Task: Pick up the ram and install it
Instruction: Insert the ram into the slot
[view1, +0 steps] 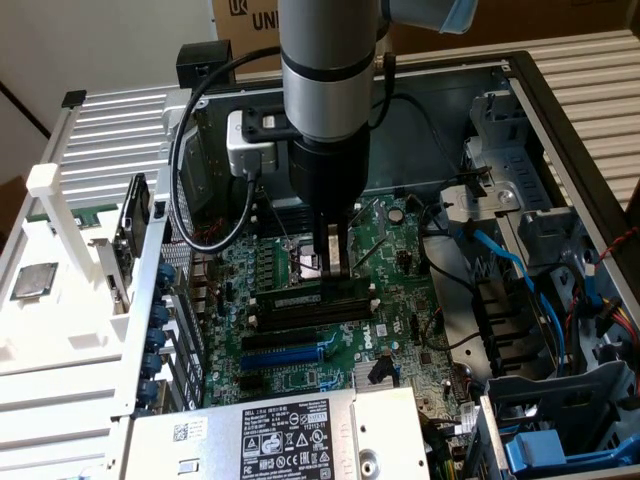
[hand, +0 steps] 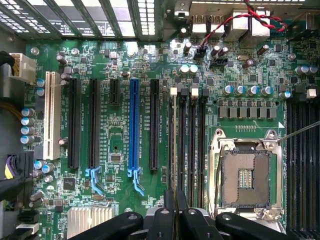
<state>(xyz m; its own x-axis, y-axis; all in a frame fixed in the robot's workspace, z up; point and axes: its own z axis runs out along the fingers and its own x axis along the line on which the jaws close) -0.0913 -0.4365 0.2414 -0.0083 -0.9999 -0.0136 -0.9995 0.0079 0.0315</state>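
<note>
Nearest in the exterior view sits a grey metal box (view1: 270, 440) with printed labels, resting over the near edge of the green circuit board (view1: 400, 270). Just beyond it lie a small silver heat sink (view1: 375, 372), a blue slot (view1: 285, 355) and then a group of long black slots (view1: 300, 320) running side by side.

At the near side of that group stands the ram (view1: 305, 293), upright on its long edge and lined up with the slots. Which slot of the group it sits over cannot be told.

The gripper (view1: 336, 268) comes straight down onto the ram's upper edge near its end on the exterior view's right, fingers drawn close together and pinching the thin stick between them. In the wrist view the same fingers (hand: 167, 205) stand nearly closed, in line with the black slots that run away from them.

Right behind the gripper is the open processor socket (view1: 305, 262) with its metal frame. A black cable (view1: 180, 190) loops down from the arm (view1: 325, 70) on the exterior view's left.

On the exterior view's right, blue cables (view1: 510, 265) cross the grey computer case (view1: 560, 130). On the left, a white rack (view1: 60, 340) holds a square silver chip (view1: 32, 282).

Farthest back stands a cardboard box (view1: 245, 20).
</note>
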